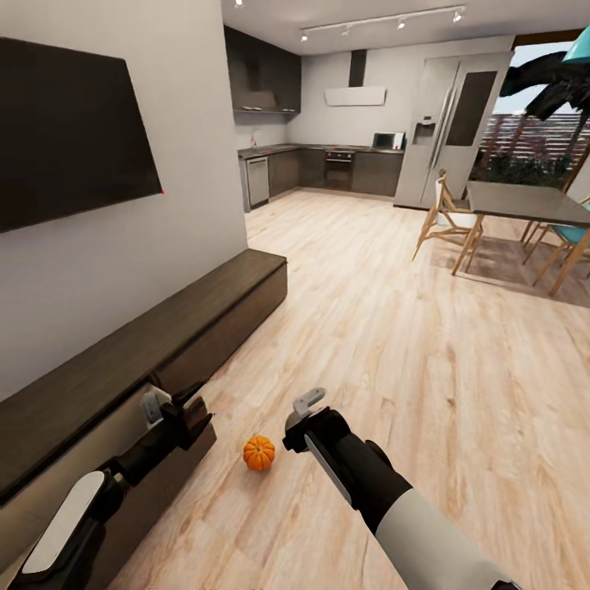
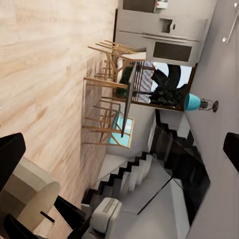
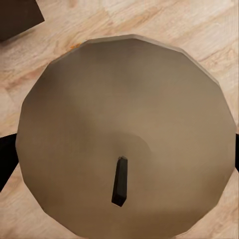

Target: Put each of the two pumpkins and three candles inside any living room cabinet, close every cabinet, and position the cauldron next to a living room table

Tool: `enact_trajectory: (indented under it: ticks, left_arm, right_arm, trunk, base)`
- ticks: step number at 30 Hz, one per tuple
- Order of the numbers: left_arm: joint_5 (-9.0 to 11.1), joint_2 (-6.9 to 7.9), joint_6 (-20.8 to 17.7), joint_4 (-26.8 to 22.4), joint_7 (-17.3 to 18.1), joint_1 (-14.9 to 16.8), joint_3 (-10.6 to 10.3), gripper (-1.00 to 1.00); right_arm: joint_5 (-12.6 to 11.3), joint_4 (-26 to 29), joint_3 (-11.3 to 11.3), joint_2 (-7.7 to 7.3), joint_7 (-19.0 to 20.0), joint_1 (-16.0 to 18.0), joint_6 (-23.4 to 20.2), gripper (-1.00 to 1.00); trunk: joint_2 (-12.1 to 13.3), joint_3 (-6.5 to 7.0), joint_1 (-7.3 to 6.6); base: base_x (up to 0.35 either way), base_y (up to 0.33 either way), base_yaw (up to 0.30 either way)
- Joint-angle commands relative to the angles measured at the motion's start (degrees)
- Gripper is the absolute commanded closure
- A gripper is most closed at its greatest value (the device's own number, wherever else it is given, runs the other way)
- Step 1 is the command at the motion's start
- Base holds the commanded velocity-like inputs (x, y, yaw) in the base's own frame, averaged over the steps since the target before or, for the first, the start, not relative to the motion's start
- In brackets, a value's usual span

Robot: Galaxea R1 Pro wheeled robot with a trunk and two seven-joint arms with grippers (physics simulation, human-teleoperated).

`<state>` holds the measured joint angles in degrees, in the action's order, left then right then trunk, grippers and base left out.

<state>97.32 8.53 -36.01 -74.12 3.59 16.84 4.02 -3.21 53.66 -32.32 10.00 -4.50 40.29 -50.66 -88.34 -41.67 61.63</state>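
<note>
Left gripper point(image 1: 176, 414): hanging over the near end of the cabinet, beside the pulled-out drawer; in the left wrist view its 2 dark fingers are standing wide apart with nothing between them.
Right gripper point(image 1: 305, 406): hovering over the floor, just beside the pumpkin and apart from it; it is pinching the candle, with 1 dark finger showing at each side of the candle in the right wrist view.
Candle point(image 3: 124, 129): a pale beige round candle, seen from its top end in the right wrist view, its short dark wick pointing at the camera and the plank floor lying behind it.
Pumpkin point(image 1: 259, 452): 1 small orange pumpkin is sitting upright on the floor, between the 2 grippers and near the cabinet front, touching neither gripper.
Cabinet point(image 1: 164, 328): the long, low dark brown unit is running along the wall at the robot's left, under the black screen point(image 1: 65, 131).
Drawer point(image 1: 70, 447): standing open at the near end, its pale inside showing.
Floor point(image 1: 393, 369): light wood planks are stretching away toward the dining table point(image 1: 524, 205) and the kitchen.
</note>
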Motion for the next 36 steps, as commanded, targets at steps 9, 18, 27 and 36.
enact_trajectory:
  ticks: [9, 18, 27, 36]
  left_arm:
    - [0.2, -0.01, -0.3, 1.9, 0.1, 0.0, 0.1, -1.00]
    - [0.2, 0.00, -0.3, 2.0, 0.2, 0.0, 0.1, -1.00]
    - [0.2, -0.03, -0.3, 2.0, 0.3, 0.0, 0.1, -1.00]
    - [0.2, 0.08, -0.5, 1.7, 0.4, 0.0, 0.2, -1.00]
  right_arm:
    - [-0.3, 0.0, -0.1, 0.00, -0.5, 0.0, -0.2, 1.00]
    - [-0.3, 0.0, -0.1, 0.00, -0.5, 0.0, -0.2, 1.00]
    - [-0.3, 0.2, -0.1, 0.00, -0.5, 0.0, -0.2, 1.00]
    - [-0.4, 13.8, 4.5, 0.00, -0.4, 0.0, -0.9, 1.00]
  trunk:
    - [0.0, -0.05, 0.00]
    - [0.0, -0.05, 0.00]
    - [0.0, -0.05, 0.00]
    - [0.0, -0.05, 0.00]
  base:
    - [0.000, 0.000, 0.292]
    - [0.000, 0.000, 0.292]
    - [0.000, 0.000, 0.292]
    - [0.000, 0.000, 0.292]
